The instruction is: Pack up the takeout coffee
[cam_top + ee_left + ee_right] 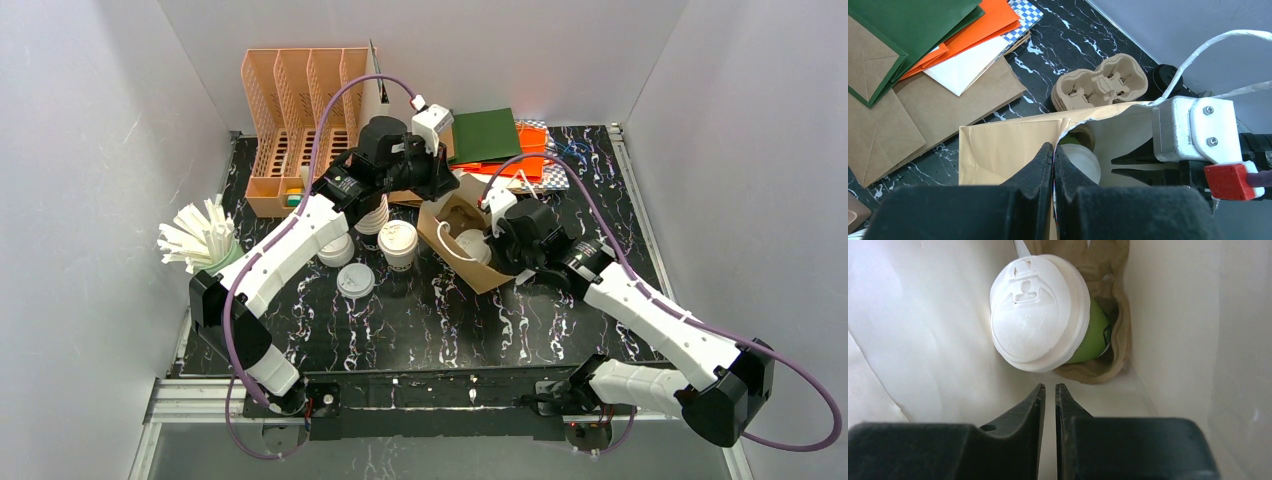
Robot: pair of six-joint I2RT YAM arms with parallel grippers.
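Overhead, the left gripper [436, 184] is reaching to the far rim of the brown paper bag [480, 272]. The right gripper [489, 246] is dipping into the bag's mouth, so that view is hiding most of what lies inside.

The right wrist view is looking closest into the bag. There a green-walled takeout coffee [1040, 315] with a white sip lid is sitting in a pulp carrier [1108, 357] at the bottom, close to the pale left wall. The right gripper's jaws are standing narrow with a slim gap, gripping nothing, just short of the cup.

Only the left wrist view is showing the left gripper's hold: its jaws are pinching tight on the bag's top edge. Beyond it, a stack of spare pulp carriers [1100, 87] and several flat paper bags [908, 30] are lying on the table [1068, 30].

The overhead view alone is showing a second lidded coffee cup [397, 243] standing on the table just left of the bag, near loose lids [355, 281] and a stack of cups [372, 215].
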